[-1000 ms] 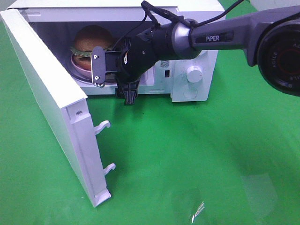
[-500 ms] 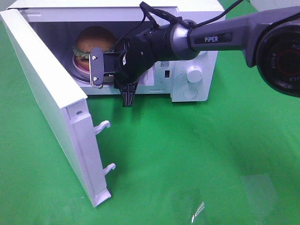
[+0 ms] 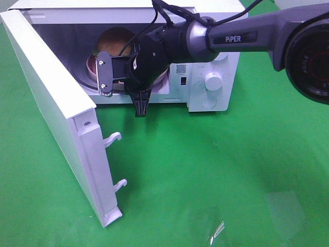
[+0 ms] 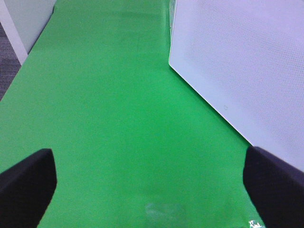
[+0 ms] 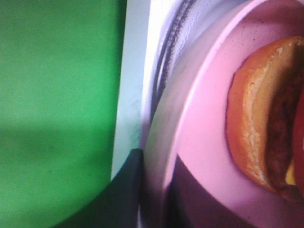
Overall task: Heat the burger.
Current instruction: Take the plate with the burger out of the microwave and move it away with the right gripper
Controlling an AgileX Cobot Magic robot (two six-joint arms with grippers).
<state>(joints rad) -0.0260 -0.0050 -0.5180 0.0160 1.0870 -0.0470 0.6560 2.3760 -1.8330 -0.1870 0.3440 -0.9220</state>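
Note:
The burger [image 3: 114, 41] sits on a pink plate [image 3: 91, 66] inside the open white microwave [image 3: 216, 31]. My right gripper [image 3: 109, 77] reaches into the microwave opening at the plate's front rim. In the right wrist view the gripper [image 5: 152, 190] appears shut on the pink plate's rim [image 5: 204, 114], with the burger [image 5: 266, 118] just beyond it. My left gripper [image 4: 152, 190] is open and empty over the green mat, out of the exterior view. The arm hides the plate's right side.
The microwave door [image 3: 51, 113] stands wide open at the left, its latch hooks [image 3: 114, 138] pointing right. Its outer face shows in the left wrist view [image 4: 237, 71]. A round knob [image 3: 213, 81] is on the control panel. Green mat [image 3: 216, 175] lies in front.
The right gripper moved slightly deeper, and the plate with the burger shifted to the right and further into the microwave. The door has not moved.

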